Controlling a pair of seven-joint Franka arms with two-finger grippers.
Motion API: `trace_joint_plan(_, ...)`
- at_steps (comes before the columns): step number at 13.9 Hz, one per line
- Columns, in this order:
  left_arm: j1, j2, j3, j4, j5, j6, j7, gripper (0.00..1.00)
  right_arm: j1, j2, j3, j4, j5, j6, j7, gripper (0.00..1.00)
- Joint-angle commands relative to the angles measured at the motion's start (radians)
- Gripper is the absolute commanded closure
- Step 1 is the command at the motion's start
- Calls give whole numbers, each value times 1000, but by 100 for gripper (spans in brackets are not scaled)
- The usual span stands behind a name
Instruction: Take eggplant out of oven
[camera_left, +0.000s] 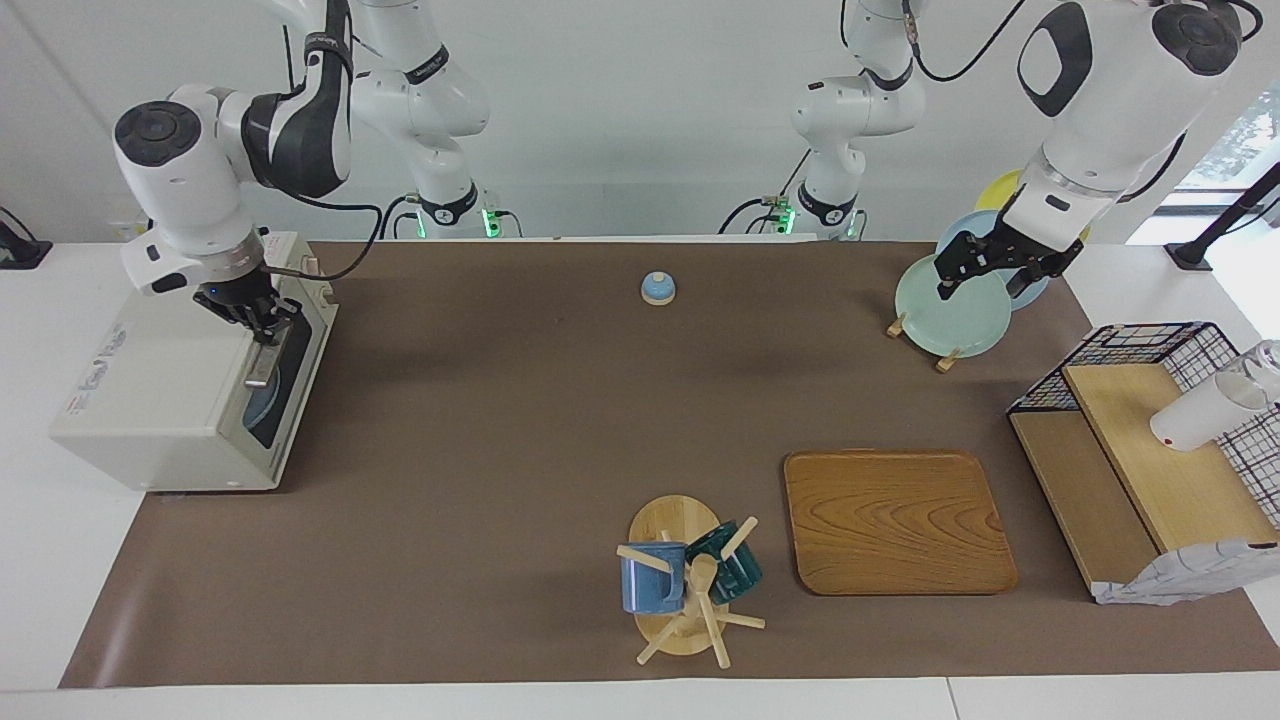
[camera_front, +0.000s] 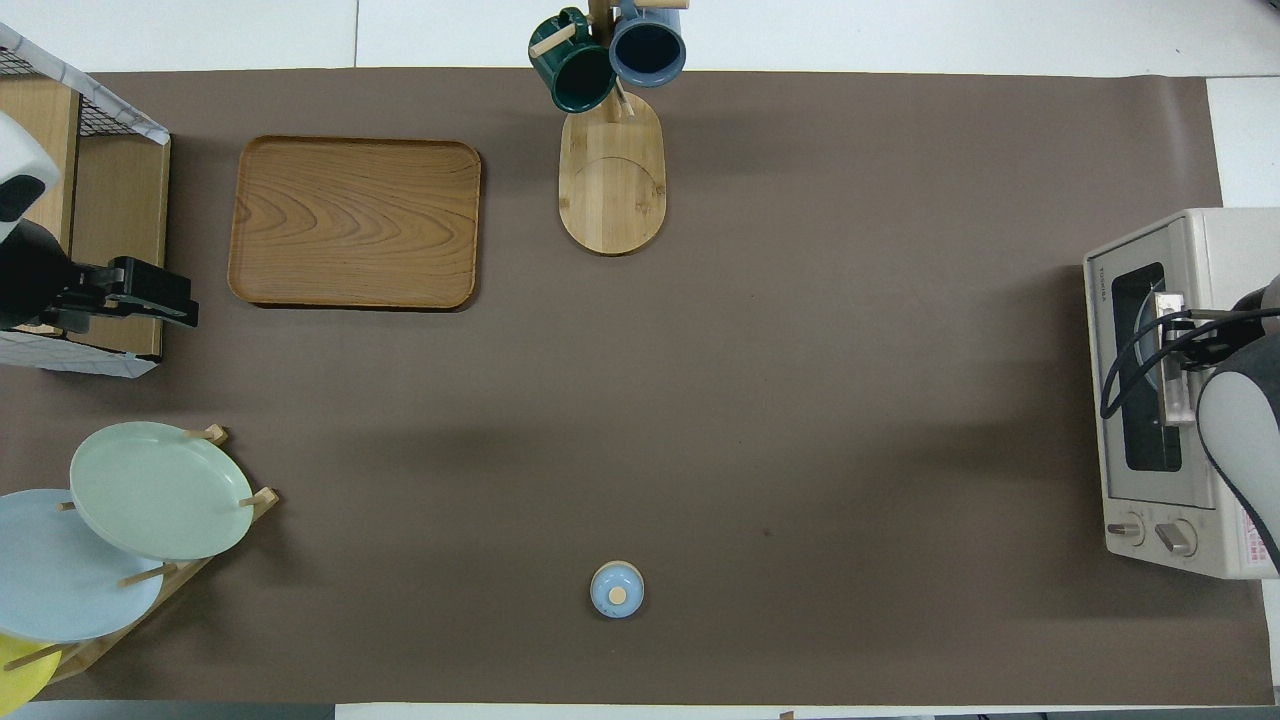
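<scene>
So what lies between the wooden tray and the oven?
Only the mug rack at the table's farther edge; otherwise bare mat from the wooden tray to the oven, clearest in the overhead view.

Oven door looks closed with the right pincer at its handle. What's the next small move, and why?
Probably pull the handle outward and down to swing the door open. The right pincer is at the bar handle of the oven, the dark glass door is shut, and no eggplant shows yet. The left pincer waits near the wooden shelf.
</scene>
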Motion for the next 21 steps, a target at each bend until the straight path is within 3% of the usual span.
trace_joint_plan(1, 10, -24, -5, -24, 10, 16, 8, 0, -14, -7, 10, -24, -15, 26, 7, 100)
trace_joint_plan(6, 10, -24, -5, -24, 10, 16, 8, 0, -28, -6, 10, -71, -5, 72, 4, 100)
trace_joint_plan(9, 10, -24, -5, -25, 10, 16, 8, 0, -17, 5, 12, -125, 0, 161, 10, 100)
trace_joint_plan(17, 10, -24, -7, -25, 8, 16, 8, 0, 51, 40, 17, -133, 31, 253, 15, 100)
trace_joint_plan(21, 10, -24, -7, -25, 10, 16, 8, 0, 58, 114, 17, -151, 80, 371, 27, 100)
